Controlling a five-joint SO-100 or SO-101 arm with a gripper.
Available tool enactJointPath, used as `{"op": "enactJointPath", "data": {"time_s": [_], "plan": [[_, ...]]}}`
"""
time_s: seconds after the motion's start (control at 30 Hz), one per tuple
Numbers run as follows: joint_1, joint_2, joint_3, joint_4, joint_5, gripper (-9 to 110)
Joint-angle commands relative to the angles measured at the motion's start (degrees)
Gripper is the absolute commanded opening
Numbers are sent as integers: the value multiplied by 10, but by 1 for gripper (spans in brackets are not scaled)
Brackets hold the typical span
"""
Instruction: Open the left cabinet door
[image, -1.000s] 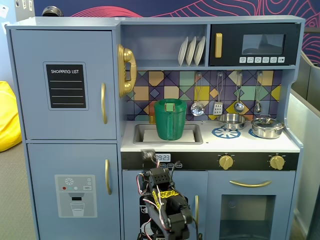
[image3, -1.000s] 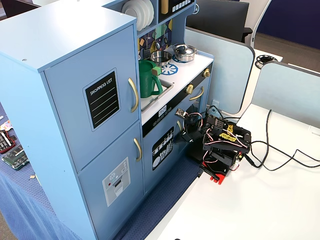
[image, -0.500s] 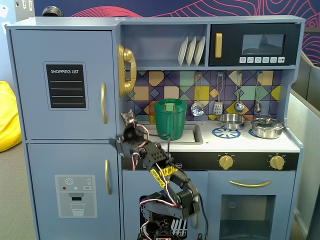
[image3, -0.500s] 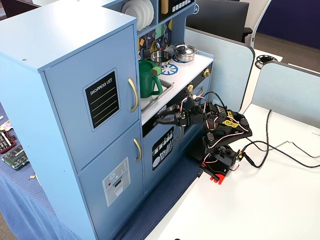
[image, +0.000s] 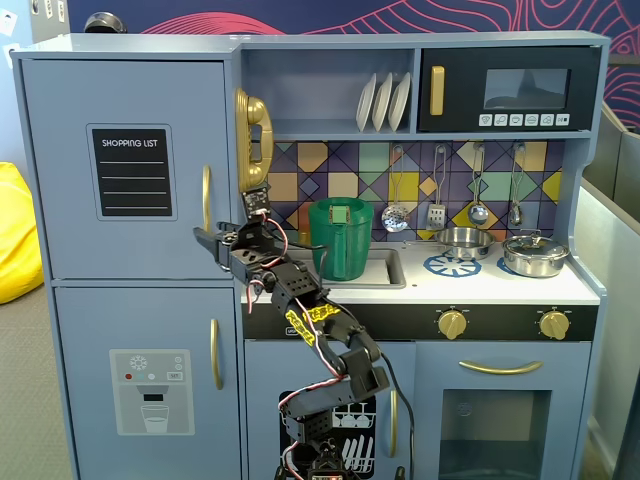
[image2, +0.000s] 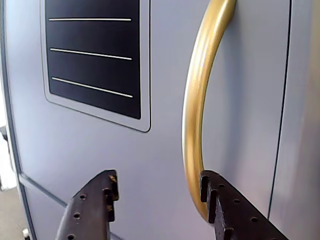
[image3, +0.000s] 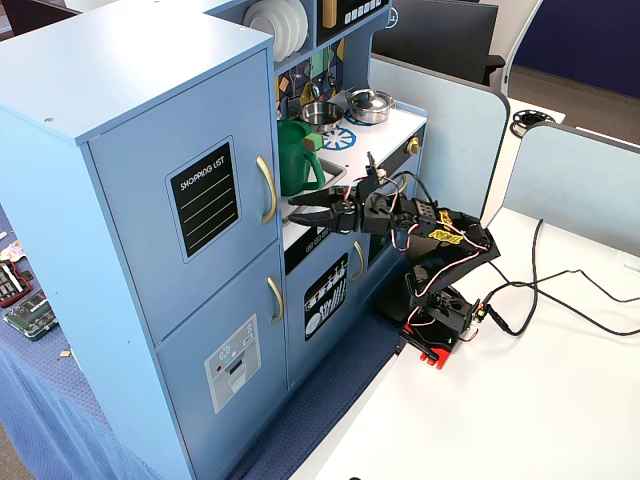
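Note:
The left cabinet door (image: 130, 110) is blue-grey with a black "SHOPPING LIST" panel (image: 132, 172) and a curved gold handle (image: 206, 198). It sits flush and closed; it also shows in another fixed view (image3: 150, 170). My gripper (image: 205, 242) is open and empty, level with the handle's lower end. In the wrist view the gripper (image2: 159, 189) faces the door (image2: 100, 145). The right fingertip (image2: 212, 195) overlaps the bottom of the handle (image2: 196, 100); the left fingertip (image2: 107, 187) is over bare door. Whether a finger touches the handle I cannot tell. In a fixed view the gripper (image3: 296, 208) is just right of the handle (image3: 266, 190).
Below is a blue-grey door with a water-dispenser panel (image: 150, 378) and its own gold handle (image: 214, 353). A green pitcher (image: 340, 238) stands in the sink behind the arm. A gold phone (image: 252, 135) hangs above. The arm's base (image3: 432, 330) stands on the white table, with cables to its right.

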Motion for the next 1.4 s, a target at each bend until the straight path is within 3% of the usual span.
{"op": "enactJointPath", "data": {"time_s": [0.0, 0.57, 0.97, 1.37], "plan": [[-4, -27, -53, -47, 12, 16], [-1, -113, -98, -114, 4, 16], [-170, -36, -27, -128, -132, 13], [-156, 105, 84, -129, -142, 12]]}}
